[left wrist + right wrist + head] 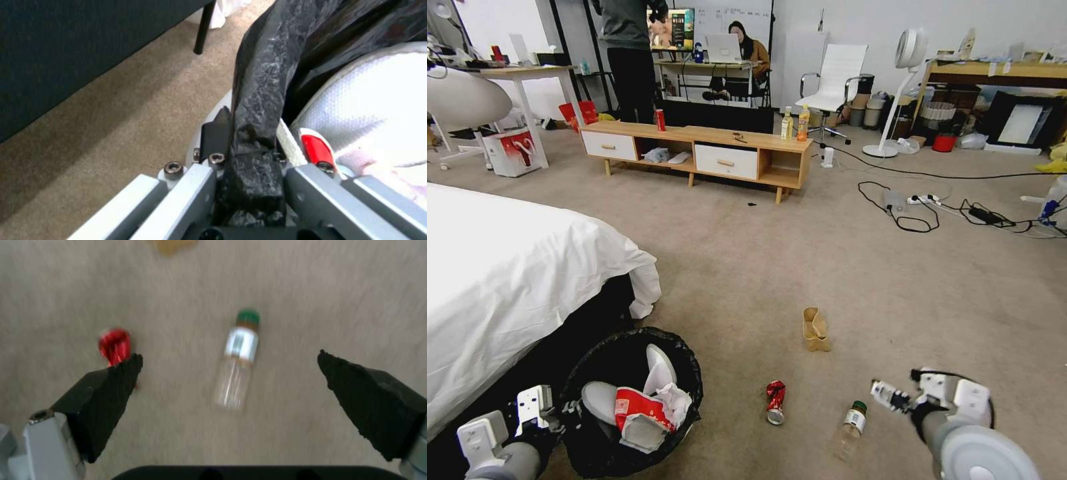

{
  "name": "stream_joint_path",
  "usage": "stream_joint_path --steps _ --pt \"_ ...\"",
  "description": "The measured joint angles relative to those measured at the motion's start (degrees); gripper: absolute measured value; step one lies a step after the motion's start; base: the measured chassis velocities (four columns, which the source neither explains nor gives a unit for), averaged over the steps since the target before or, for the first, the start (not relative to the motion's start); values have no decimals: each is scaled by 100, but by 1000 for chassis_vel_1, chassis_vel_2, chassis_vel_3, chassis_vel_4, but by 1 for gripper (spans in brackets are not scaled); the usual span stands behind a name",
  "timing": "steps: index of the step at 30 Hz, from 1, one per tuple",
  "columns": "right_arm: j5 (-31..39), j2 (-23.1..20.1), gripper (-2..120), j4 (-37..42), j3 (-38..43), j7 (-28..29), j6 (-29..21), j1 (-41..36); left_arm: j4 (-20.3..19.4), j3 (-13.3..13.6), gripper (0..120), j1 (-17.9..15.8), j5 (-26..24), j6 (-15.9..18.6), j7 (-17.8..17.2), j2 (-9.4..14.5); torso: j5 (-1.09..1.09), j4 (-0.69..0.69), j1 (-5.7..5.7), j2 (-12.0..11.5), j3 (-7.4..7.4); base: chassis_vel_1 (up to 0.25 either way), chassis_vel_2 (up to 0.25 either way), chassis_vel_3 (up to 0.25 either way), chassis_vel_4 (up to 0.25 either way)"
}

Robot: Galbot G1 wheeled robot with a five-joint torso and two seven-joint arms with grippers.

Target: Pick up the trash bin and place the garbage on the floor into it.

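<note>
Lower left of the head view: the left end effector sits right at the rim of the trash bin, on the bin's left edge, next to the bed. In the left wrist view it's pretty clear what's going on: the left end effector is clamped onto the trash bin, with the crinkly black bag-covered rim pinched between its two fingers. The bin already has stuff in it, a crushed red-and-white wrapper and some white tissue piled on the pale grey flaps.

Moving right along the floor: a crushed red can lies just right of the bin, then a tan paper bag a bit further up the frame, then a clear bottle with a green cap lying on its side, lower middle-right.

The right end effector is just to the right of that bottle in the head view, near it but not touching. In the right wrist view the right end effector is spread wide, holding nothing, black fingers far apart. The bottle lies on the carpet between them, below, and the can peeks out just past the finger at the frame's left.
</note>
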Motion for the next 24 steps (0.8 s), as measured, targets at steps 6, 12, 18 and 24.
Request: stream_joint_path --steps 6,12,18,24 --pt "144 57 100 -609 -311 37 -48 280 18 -7 2 12 -5 -2 3 6 0 -1 0 0 0 0 0 0 0" --pt "-27 234 100 -1422 -607 -114 -9 616 73 -13 2 -9 -19 -5 6 12 0 -1 0 -1 0 0 0 0 0" --pt "-251 349 100 -1927 -808 -379 105 907 117 -8 2 -24 -20 -7 10 -21 -1 -1 0 -1 0 0 0 0 0" --pt "-388 517 98 -2366 -953 -555 153 1187 148 -9 2 -38 -18 -10 17 -12 0 -1 0 -1 0 0 0 0 0"
